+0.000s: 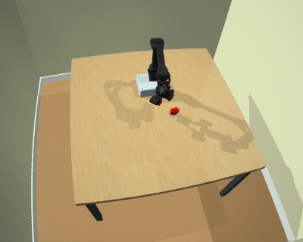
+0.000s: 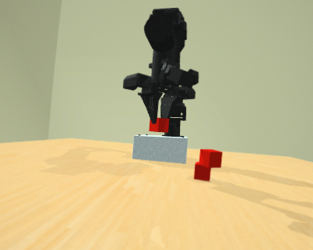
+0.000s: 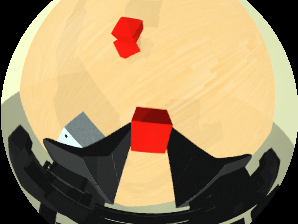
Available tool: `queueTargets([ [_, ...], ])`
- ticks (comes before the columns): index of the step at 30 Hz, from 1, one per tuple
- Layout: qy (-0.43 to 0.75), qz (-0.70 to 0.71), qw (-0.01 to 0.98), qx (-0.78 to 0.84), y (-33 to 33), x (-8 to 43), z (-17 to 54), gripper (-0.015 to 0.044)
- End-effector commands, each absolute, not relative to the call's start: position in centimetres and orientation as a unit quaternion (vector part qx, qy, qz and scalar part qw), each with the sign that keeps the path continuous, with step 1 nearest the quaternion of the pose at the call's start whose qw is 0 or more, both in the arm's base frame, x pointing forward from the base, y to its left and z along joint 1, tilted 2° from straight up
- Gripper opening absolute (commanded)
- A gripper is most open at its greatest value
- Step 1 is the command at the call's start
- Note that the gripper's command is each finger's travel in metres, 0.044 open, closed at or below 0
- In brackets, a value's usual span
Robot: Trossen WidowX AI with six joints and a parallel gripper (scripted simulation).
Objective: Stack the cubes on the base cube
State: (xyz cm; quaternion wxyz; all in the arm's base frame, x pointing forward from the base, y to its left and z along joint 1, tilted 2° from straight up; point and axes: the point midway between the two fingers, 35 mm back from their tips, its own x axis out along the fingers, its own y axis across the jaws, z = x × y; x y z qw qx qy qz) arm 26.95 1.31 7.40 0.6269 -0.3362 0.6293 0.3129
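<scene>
My gripper [image 2: 159, 119] [image 3: 150, 128] is shut on a loose red cube [image 1: 160, 103] [image 2: 160, 126] [image 3: 150, 137], held clear of the table between the two fingertips. In the exterior view the held cube shows just above the white box's top edge. The lower red cube [image 2: 202, 172] [image 3: 126, 49], apparently the base, stands on the table to the right of the gripper in the exterior view. The other red cube [image 1: 175, 110] [image 2: 211, 158] [image 3: 127, 28] appears to rest on its top, offset past one corner, upper faces roughly level. The contact between these two cubes is too small to see clearly.
A pale white box [image 1: 146, 92] [image 2: 160, 149] [image 3: 84, 129] stands on the wooden table [image 1: 115, 162] [image 2: 88, 203] close to the arm, left of the gripper in the wrist view. Arm shadows fall across the table top. Walls stand behind and to the right.
</scene>
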Motion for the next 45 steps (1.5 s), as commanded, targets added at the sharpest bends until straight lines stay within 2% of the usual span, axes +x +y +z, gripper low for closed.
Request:
queueTargets([
  [1, 0.628, 0.310, 0.630, -0.337, 1.3, 27.0, 8.6, 0.0105],
  [34, 0.657, 0.242, 0.664, -0.262, 10.9, 26.8, 7.2, 0.0105],
  [45, 0.658, 0.240, 0.665, -0.260, 10.9, 26.7, 4.9, 0.0105],
])
